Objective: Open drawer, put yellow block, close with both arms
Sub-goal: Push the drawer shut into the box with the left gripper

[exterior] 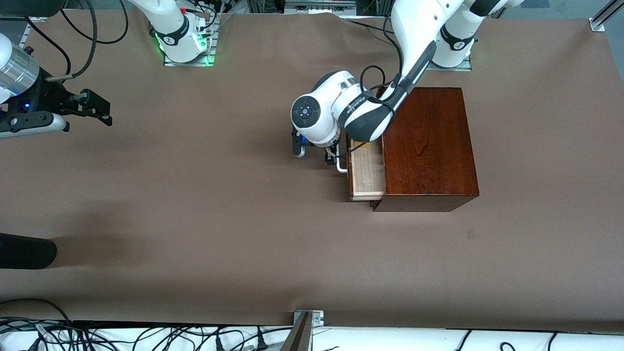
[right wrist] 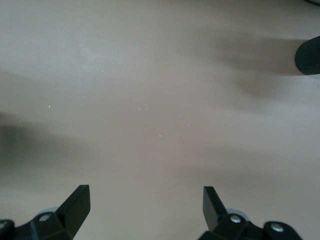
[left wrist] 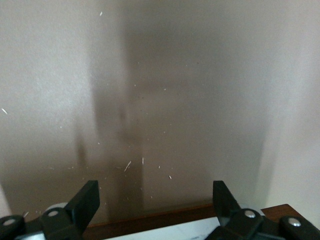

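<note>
The dark reddish-brown wooden box [exterior: 429, 146] stands toward the left arm's end of the table. Its drawer [exterior: 368, 173] is pulled out and shows a pale inside. The yellow block [exterior: 363, 145] lies in the drawer, mostly hidden under the left arm's wrist. The white bar handle [exterior: 341, 165] sticks out from the drawer's front. My left gripper [exterior: 314, 151] is low at the handle, open and empty. In the left wrist view its gripper [left wrist: 155, 200] frames the dark drawer front [left wrist: 150, 219] and the white handle [left wrist: 175, 232]. My right gripper [exterior: 100, 107] waits open and empty over the table's right-arm end [right wrist: 145, 195].
A black rounded object [exterior: 27, 251] lies at the table's edge on the right arm's end, nearer to the front camera; it also shows in the right wrist view [right wrist: 307, 57]. Brown paper [exterior: 219, 204] covers the table. Cables run along the front edge [exterior: 146, 336].
</note>
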`<action>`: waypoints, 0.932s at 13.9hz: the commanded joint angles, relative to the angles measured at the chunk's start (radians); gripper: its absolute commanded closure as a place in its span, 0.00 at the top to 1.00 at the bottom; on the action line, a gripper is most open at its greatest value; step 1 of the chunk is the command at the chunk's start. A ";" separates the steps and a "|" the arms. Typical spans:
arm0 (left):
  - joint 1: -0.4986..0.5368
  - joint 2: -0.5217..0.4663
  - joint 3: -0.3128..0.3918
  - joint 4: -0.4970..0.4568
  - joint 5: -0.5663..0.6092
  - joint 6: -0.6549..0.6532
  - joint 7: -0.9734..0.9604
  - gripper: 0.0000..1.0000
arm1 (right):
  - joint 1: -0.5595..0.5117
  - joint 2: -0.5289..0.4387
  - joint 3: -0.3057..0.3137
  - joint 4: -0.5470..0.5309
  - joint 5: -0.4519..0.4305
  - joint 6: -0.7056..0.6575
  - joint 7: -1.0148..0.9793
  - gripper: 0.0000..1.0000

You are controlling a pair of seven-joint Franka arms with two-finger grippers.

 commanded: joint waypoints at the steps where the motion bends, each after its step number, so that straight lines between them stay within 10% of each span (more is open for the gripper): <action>1: 0.029 -0.040 0.011 -0.055 0.051 -0.071 -0.004 1.00 | -0.007 0.007 0.005 0.022 -0.010 0.000 0.005 1.00; 13: 0.026 -0.040 0.029 -0.062 0.140 -0.154 -0.004 1.00 | -0.007 0.006 0.003 0.022 -0.010 -0.002 0.005 1.00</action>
